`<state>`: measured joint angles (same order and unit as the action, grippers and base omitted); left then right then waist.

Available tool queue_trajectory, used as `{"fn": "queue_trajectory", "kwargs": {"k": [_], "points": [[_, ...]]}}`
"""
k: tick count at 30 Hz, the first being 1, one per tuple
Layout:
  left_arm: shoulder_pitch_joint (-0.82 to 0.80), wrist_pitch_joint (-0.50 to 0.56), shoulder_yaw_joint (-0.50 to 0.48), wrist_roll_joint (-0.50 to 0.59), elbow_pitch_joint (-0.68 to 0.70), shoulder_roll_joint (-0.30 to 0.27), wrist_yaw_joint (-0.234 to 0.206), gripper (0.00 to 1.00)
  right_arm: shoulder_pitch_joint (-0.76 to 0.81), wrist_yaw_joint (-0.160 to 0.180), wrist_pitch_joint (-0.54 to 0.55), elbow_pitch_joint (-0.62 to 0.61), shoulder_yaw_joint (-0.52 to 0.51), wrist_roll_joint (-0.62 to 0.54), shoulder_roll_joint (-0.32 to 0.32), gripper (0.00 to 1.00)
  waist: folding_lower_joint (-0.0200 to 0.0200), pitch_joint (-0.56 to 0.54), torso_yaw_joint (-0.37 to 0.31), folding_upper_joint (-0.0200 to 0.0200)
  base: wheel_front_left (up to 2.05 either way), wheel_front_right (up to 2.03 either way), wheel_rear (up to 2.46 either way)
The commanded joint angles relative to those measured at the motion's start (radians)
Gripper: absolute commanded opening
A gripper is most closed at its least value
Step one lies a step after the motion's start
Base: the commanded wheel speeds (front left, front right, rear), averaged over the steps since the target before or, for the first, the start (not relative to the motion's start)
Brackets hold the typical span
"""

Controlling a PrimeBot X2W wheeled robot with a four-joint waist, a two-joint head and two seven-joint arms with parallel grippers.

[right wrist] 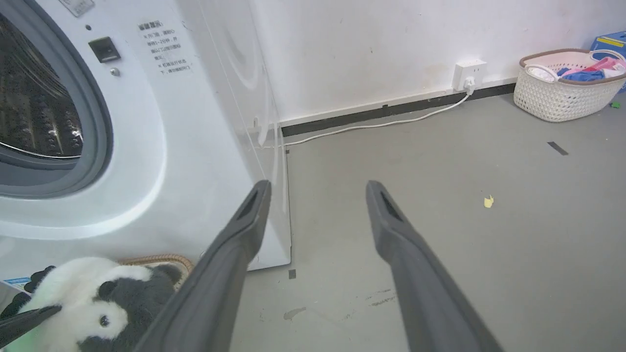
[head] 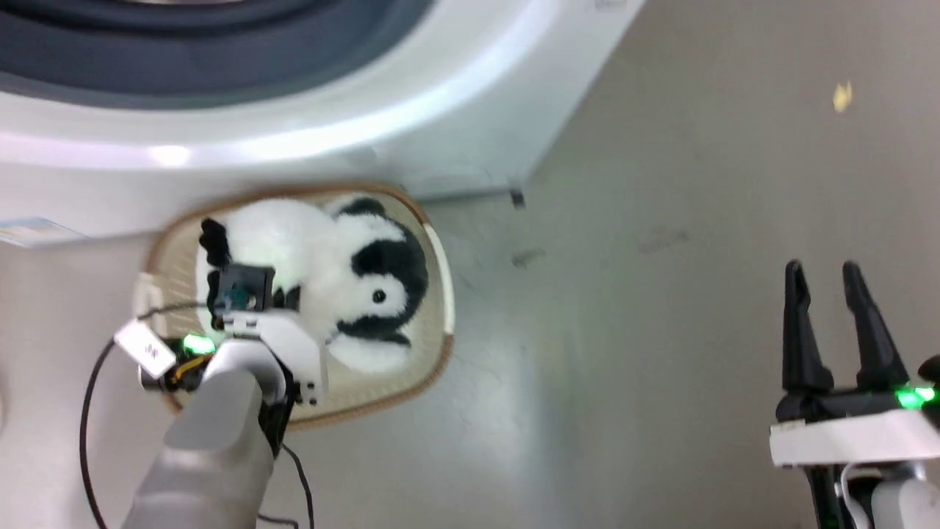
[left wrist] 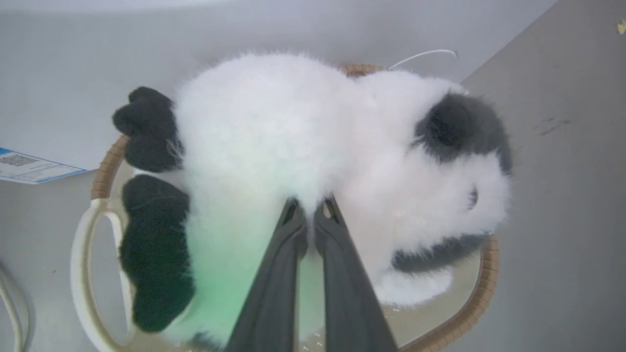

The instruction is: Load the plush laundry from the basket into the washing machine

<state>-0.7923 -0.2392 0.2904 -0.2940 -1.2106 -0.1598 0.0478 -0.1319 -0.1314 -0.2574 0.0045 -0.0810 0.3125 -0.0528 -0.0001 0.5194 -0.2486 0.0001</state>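
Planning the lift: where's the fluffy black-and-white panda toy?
Head view, lower left: panda toy in the cream brown-rimmed basket before the white washing machine, left gripper pinching its fur.

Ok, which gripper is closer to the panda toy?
Left. The left gripper is closed on the panda in the basket; the right gripper stands open, well off to the side over the floor.

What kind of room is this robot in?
Likely a laundry room or test space: a front-loading washing machine, a basket holding a plush panda, and a second basket of clothes.
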Motion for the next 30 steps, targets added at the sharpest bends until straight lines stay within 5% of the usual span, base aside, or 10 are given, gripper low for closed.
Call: {"fn": "queue_trajectory", "kwargs": {"k": [1,10,20,30], "points": [[0.036,-0.017,-0.008,-0.008,0.032,0.004,0.01,0.0,0.019,0.001,-0.004,0.005,-0.008,-0.01,0.003,1.0,0.0001,-0.118,0.073,-0.0001,0.0,0.0,0.0],[0.263,-0.022,-0.053,0.042,0.51,-0.008,-0.055,0.0,0.083,0.001,-0.004,0.004,-0.013,-0.039,0.003,1.0,0.0001,-0.217,0.113,-0.0001,0.0,0.0,0.0],[0.356,-0.022,-0.15,0.099,1.015,-0.023,-0.088,0.0,0.074,0.001,-0.004,-0.005,-0.003,-0.018,0.003,1.0,0.0001,-0.163,0.088,-0.0001,0.0,0.0,0.0],[0.087,0.055,-0.158,0.144,0.997,-0.122,-0.052,0.0,0.004,0.001,-0.004,0.003,0.02,0.029,0.003,1.0,0.0001,-0.025,0.014,-0.0001,0.0,0.0,0.0]]}}
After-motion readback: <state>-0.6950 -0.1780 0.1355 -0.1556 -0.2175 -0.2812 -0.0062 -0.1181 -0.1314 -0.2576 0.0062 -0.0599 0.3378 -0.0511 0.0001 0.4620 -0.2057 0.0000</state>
